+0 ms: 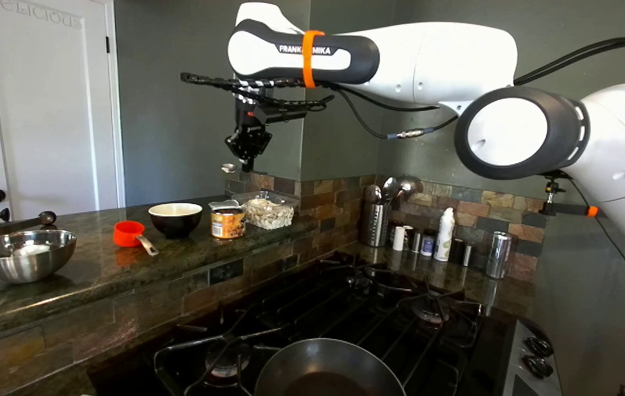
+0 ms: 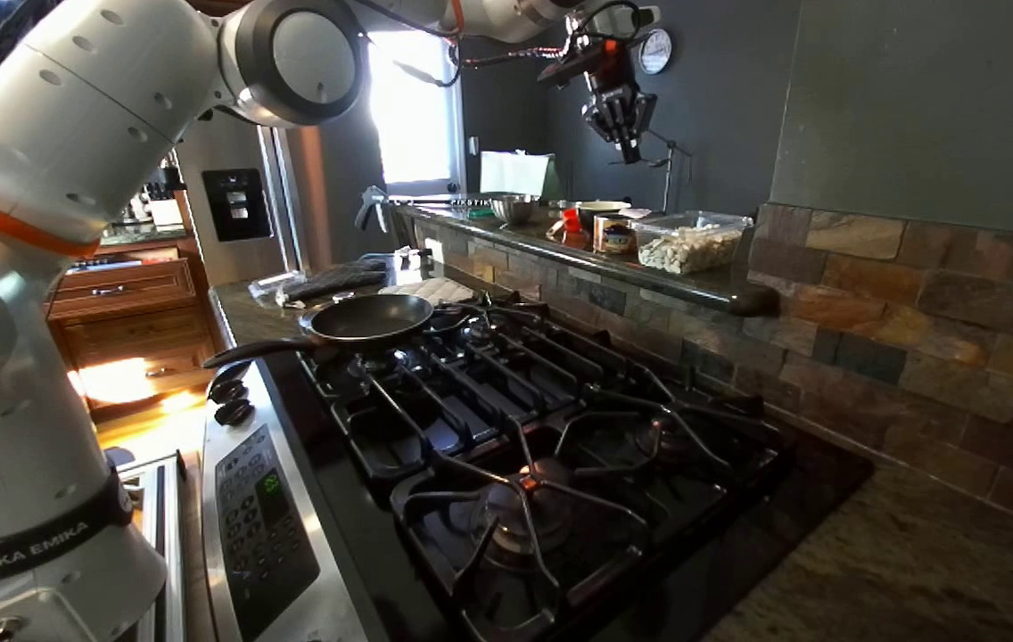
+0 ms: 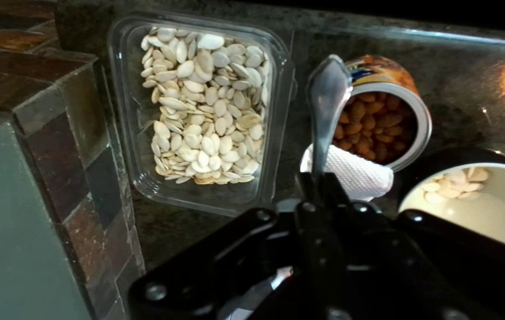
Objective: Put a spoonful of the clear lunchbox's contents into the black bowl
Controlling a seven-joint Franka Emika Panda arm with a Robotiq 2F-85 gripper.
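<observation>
My gripper (image 3: 319, 182) is shut on a metal spoon (image 3: 330, 95); the handle shows in the wrist view. The spoon's head (image 1: 229, 168) shows in an exterior view; its load is too small to tell. The gripper also shows in both exterior views (image 1: 247, 163) (image 2: 630, 153), high above the ledge. The clear lunchbox (image 3: 284, 129) holds the contents (image 3: 208, 111), pale flat seeds; it also shows in both exterior views (image 1: 294, 212) (image 2: 738, 223). The black bowl (image 3: 501, 222), dark outside and cream inside, has several pale seeds (image 3: 457, 184) in it. It also stands on the ledge (image 1: 176, 224).
An open can of orange-brown nuts (image 3: 377, 126) with a peeled white lid (image 3: 350, 173) stands between lunchbox and bowl. A red measuring cup (image 1: 128, 234) and steel bowl (image 1: 23, 267) are farther along the ledge. A tiled wall (image 2: 899, 294) borders the lunchbox. A pan (image 1: 329, 368) sits on the stove below.
</observation>
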